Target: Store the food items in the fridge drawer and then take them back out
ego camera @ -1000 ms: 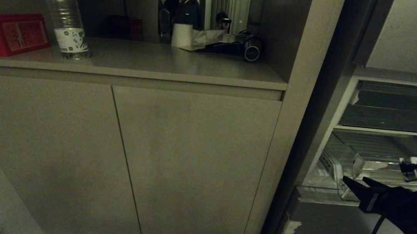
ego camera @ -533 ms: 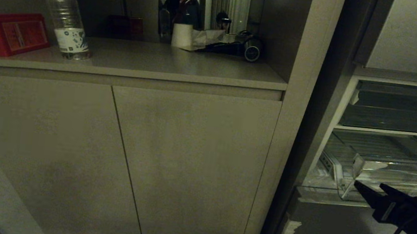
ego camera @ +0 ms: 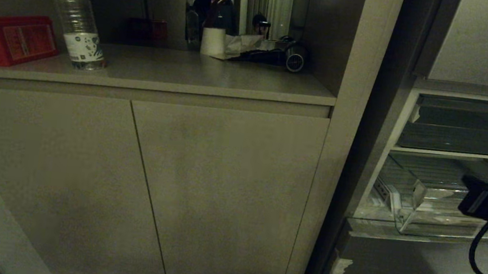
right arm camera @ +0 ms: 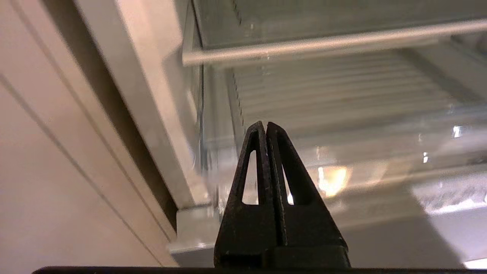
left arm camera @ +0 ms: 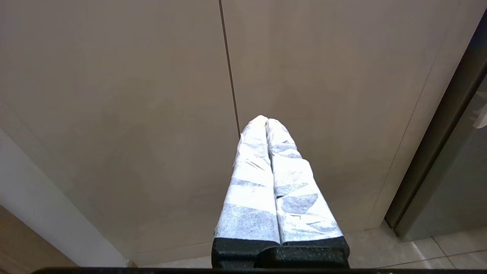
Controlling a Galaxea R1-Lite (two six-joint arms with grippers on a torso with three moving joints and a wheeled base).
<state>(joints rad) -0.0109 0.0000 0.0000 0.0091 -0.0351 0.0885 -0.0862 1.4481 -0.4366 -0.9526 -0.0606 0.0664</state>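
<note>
We hold our right gripper (right arm camera: 265, 127) just before the fridge drawer (ego camera: 409, 202), black fingers pressed together, empty. The drawer is clear plastic with a ribbed floor and a tall glossy front lip, and no food shows inside. With fingers this tight we risk bumping the hard lip. The left gripper (left arm camera: 265, 121), wrapped in white, is also closed.

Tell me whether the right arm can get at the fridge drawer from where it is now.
Probably yes: the right gripper, shut and empty, hangs just before the fridge drawer, with nothing visible between them.
</note>
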